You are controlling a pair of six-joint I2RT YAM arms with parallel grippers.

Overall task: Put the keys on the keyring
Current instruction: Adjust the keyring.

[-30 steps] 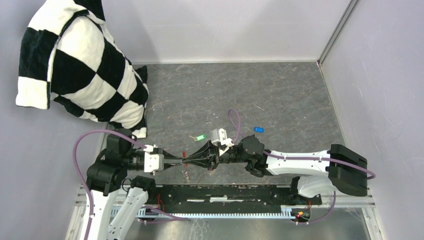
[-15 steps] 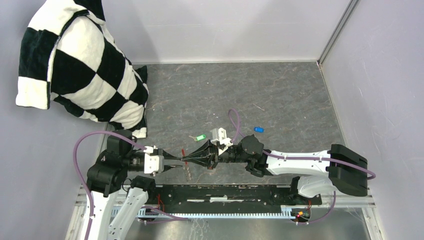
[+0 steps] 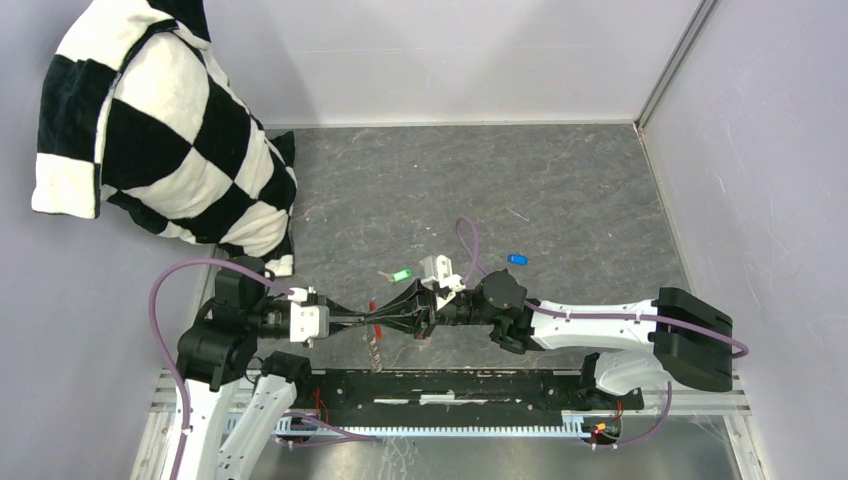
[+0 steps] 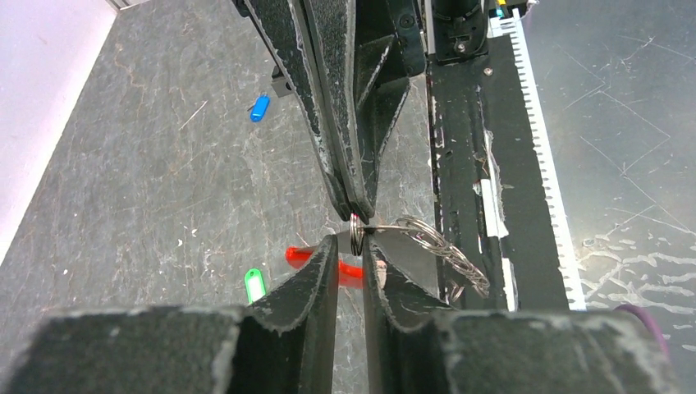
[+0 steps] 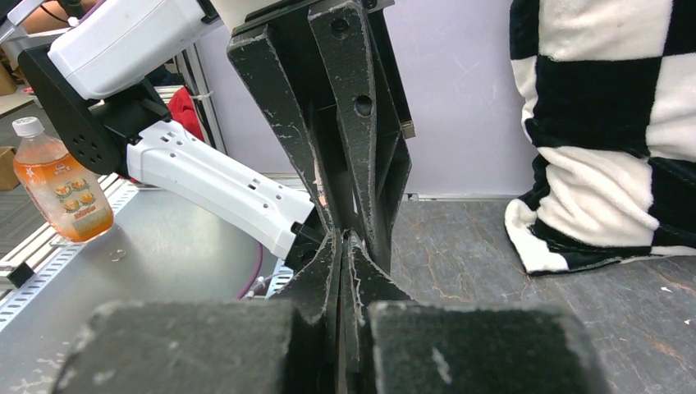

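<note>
- At the near middle of the table [image 4: 164,189], the two grippers meet tip to tip above the grey surface, with the keyring [image 4: 356,235] between them.
- The right gripper [image 4: 353,211] has its jaws pressed together. The ring's upper edge sits right at their tips, so it appears pinched there.
- The left gripper [image 4: 351,246] has its jaws only a narrow slit apart. The ring stands edge-on in that slit, and whether the pads actually bear on it cannot be told.
- The red tag [image 4: 297,255] hangs below the ring, and the grey chain strap [image 4: 447,256] trails off to one side.
- The green key [image 4: 255,286] lies flat on the table near the grippers.
- The blue key [image 4: 260,107] lies farther out, well apart from the green one.
- A capped bottle [image 5: 64,189] mostly full of orange drink stands upright on the metal surface behind the left arm.
- A black-and-white checked pillow [image 3: 160,130] leans in the far left corner.
</note>
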